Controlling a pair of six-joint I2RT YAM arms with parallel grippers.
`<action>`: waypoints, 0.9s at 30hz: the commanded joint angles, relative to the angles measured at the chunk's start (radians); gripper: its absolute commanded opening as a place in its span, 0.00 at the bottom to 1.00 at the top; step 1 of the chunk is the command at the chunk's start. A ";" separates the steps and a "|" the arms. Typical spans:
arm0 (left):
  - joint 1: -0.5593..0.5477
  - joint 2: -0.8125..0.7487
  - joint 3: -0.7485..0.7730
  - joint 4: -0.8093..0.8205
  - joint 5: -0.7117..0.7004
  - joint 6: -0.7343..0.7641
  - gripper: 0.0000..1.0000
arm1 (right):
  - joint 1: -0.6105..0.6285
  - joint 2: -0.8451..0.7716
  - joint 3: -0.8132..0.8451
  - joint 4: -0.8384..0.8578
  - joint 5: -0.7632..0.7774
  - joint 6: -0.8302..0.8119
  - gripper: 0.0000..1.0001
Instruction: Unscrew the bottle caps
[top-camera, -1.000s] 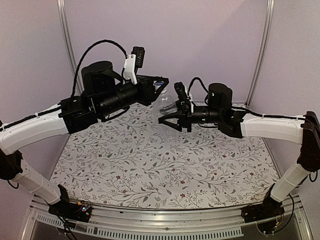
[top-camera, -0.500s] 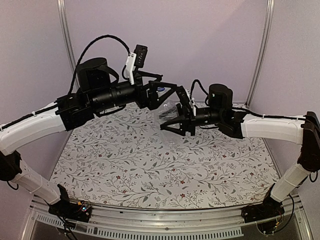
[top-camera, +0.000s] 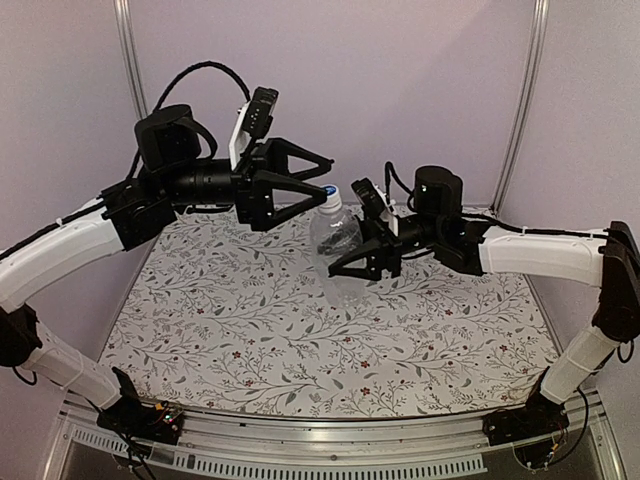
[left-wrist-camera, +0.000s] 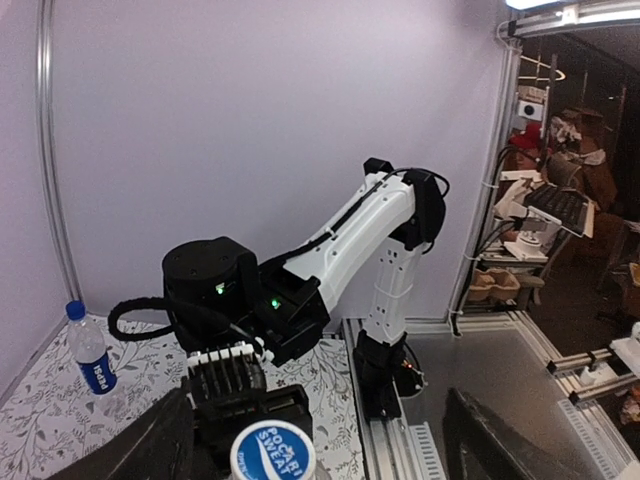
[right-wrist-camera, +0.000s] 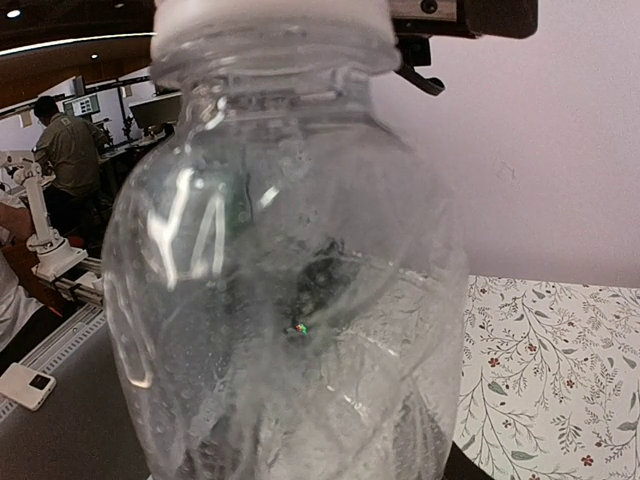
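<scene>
Blue cap (top-camera: 331, 192) sits between wide-spread left fingers (top-camera: 300, 157); right fingers (top-camera: 355, 265) clamp plain bottle (top-camera: 335, 240), labelled bottle (left-wrist-camera: 88, 350) well apart.

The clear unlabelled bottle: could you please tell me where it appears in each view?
Top external: clear bottle centre, held in the right gripper.
Left wrist: bottom centre, only its blue cap shows.
Right wrist: the bottle fills the frame.
Shared landmark: the floral table cover.

Left arm (top-camera: 60, 250) and right arm (top-camera: 540, 250): white shell links, black cylindrical joints. A black cable (top-camera: 190, 72) loops over the left arm; green lights (left-wrist-camera: 272, 302) glow on the right wrist. Left claw (top-camera: 327, 177): black, with triangular fingers (top-camera: 300, 158).
</scene>
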 joint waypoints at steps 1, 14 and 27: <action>0.029 0.028 0.027 0.028 0.142 0.005 0.85 | 0.006 0.013 0.033 0.013 -0.045 0.012 0.45; 0.035 0.089 0.038 0.058 0.182 -0.030 0.65 | 0.011 0.009 0.035 0.013 -0.044 0.017 0.45; 0.036 0.080 0.010 0.051 0.152 -0.014 0.37 | 0.011 0.006 0.029 0.010 0.011 0.017 0.45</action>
